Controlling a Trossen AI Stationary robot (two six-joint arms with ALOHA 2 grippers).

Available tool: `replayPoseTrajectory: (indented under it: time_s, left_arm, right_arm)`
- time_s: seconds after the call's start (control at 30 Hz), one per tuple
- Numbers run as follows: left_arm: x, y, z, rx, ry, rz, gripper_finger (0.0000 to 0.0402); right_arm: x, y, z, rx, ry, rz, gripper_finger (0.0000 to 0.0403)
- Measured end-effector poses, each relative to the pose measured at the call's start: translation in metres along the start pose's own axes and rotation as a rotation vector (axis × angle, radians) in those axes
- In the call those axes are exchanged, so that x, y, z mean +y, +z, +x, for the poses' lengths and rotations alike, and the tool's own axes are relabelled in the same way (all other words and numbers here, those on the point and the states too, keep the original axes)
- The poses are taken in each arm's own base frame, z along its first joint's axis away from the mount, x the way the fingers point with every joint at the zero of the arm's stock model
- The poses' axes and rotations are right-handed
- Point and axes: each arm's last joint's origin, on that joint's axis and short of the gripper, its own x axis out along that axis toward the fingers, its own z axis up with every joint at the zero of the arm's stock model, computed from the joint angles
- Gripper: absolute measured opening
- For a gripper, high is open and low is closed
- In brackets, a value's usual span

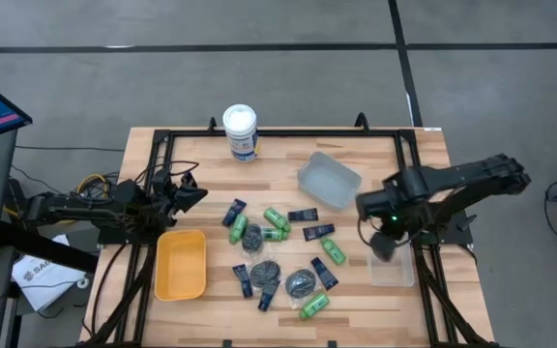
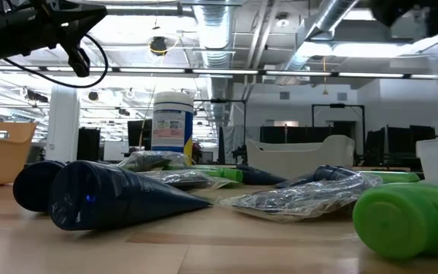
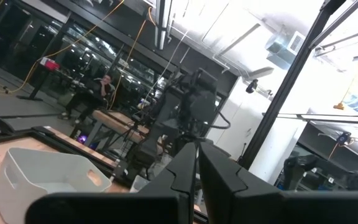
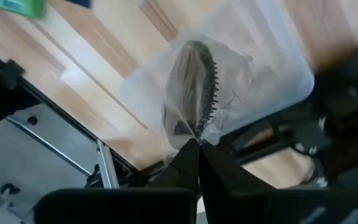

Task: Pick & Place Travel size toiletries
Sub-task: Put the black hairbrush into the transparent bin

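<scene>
The travel size toiletries lie in the middle of the table: green bottles [image 1: 277,218], dark navy tubes [image 1: 318,232] and clear packets with dark contents [image 1: 300,282]. My right gripper [image 1: 383,244] hangs over a clear bin [image 1: 392,269] at the table's right edge, shut on a clear packet holding a dark comb [image 4: 197,87]. My left gripper [image 1: 188,191] waits shut at the table's left side, above the wood and touching nothing; its fingers [image 3: 197,163] show closed in the left wrist view. My right gripper pinches the clear packet's edge [image 4: 192,138] between its two fingertips, coming from above and pointing steeply down. The packet hangs below the fingers, lifted clear, over the clear bin [image 4: 278,74]. The comb inside runs lengthwise away from the fingers. One layer or several, I cannot tell.
A yellow tray [image 1: 182,263] stands at the near left. A second clear bin [image 1: 329,179] sits tilted at the far right of the pile. A tall white canister [image 1: 241,132] stands at the far edge. Black frame rails [image 1: 404,164] border the tabletop.
</scene>
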Motion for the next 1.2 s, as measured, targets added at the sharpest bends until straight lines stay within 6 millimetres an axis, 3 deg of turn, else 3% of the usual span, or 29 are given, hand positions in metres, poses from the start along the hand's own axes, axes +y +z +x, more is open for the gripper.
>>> replayPoseTrajectory:
  time_s: [0.17,0.37,0.93,1.07,1.2]
  left_arm:
    - [0.000,0.000,0.000,0.000,0.000,0.002,0.0014]
    - [0.000,0.000,0.000,-0.001,0.000,0.002,0.0014]
    - [0.001,-0.001,0.001,0.008,0.005,0.003,0.0014]
    - [0.001,-0.001,0.001,0.008,0.005,0.003,0.0014]
    - [0.001,-0.001,0.001,-0.005,0.026,0.001,0.0014]
  right_arm:
    - [-0.006,-0.012,0.022,0.056,-0.049,0.048,0.0000]
    - [-0.003,-0.011,0.054,0.082,-0.092,-0.004,0.0000]
    - [-0.016,0.000,0.098,0.101,-0.118,-0.111,0.0001]
    - [-0.014,0.001,0.099,0.089,-0.101,-0.126,0.0025]
    - [-0.012,0.002,0.099,0.073,-0.078,-0.131,0.0086]
